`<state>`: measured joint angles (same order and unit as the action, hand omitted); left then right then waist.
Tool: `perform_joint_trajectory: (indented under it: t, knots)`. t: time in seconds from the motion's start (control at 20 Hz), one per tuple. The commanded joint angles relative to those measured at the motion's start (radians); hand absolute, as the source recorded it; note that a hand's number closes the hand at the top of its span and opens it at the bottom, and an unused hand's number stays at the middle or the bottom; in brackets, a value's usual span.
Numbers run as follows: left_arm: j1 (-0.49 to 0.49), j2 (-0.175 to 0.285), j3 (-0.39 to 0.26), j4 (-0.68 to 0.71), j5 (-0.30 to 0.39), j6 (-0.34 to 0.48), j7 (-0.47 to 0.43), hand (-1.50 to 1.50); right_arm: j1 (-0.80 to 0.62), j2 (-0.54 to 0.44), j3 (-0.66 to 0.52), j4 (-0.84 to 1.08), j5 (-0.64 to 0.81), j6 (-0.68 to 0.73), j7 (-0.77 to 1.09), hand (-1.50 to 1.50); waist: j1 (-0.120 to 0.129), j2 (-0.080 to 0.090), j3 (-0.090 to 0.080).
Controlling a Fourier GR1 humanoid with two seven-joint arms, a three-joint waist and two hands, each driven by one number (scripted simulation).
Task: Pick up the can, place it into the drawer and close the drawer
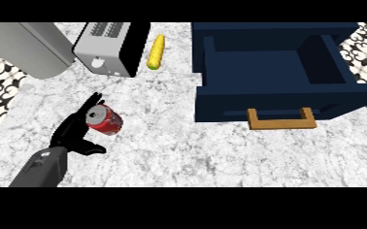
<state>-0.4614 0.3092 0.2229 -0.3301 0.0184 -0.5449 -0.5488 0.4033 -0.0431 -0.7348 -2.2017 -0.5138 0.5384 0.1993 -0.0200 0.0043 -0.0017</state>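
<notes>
**Left robot hand open beside the can, drawer standing open**

A red soda can (105, 119) stands upright on the marbled counter (215, 155), well to the left of the navy drawer (272, 99) and about level with the drawer's front panel. Its silver top faces up.

The left robot hand (72, 131) comes in from the lower left, farther from the drawer than the can is. It is spread wide. Its fingers (94, 100) reach diagonally up and to the right along the side of the can that faces away from the drawer, and the thumb (93, 149) sticks out below the can. The can sits in the gap between fingers and thumb; the hand has not closed round it, and whether it touches the can cannot be told.

The drawer is pulled out, its inside dark blue and bare. A light wooden handle (282, 120) juts from its front panel.

Just left of the drawer's back corner lies a yellow corn cob (156, 52), pointing roughly front to back. Farther left of the drawer stands a silver and black toaster (108, 48), and beyond that a plain grey block (36, 48) at the far left.
</notes>
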Motion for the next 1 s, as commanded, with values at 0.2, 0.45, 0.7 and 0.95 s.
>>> perform_joint_trajectory:
  t: [0.2, 0.45, 0.7, 0.95]
  knots:
    - [-0.083, -0.009, 0.040, 0.125, 0.030, -0.055, -0.006, -1.50, -0.005, 0.041, -0.002, 0.000, 0.014, 0.025, -0.012, -1.50, -0.005, 0.003, -0.001]
    - [-0.117, -0.029, 0.033, 0.076, 0.057, -0.137, 0.074, 1.50, 0.017, 0.003, -0.033, -0.017, -0.053, 0.028, 0.049, -1.50, 0.003, -0.003, 0.001]
    - [-0.137, -0.058, 0.032, 0.038, 0.071, -0.170, 0.055, 1.50, -0.026, -0.038, -0.033, 0.011, -0.051, -0.011, 0.064, -1.50, 0.005, -0.002, 0.001]
    - [-0.077, -0.075, 0.000, -0.099, 0.088, -0.231, 0.064, 1.50, 0.009, 0.021, -0.032, -0.018, -0.021, 0.010, 0.022, -1.50, 0.019, -0.008, 0.002]
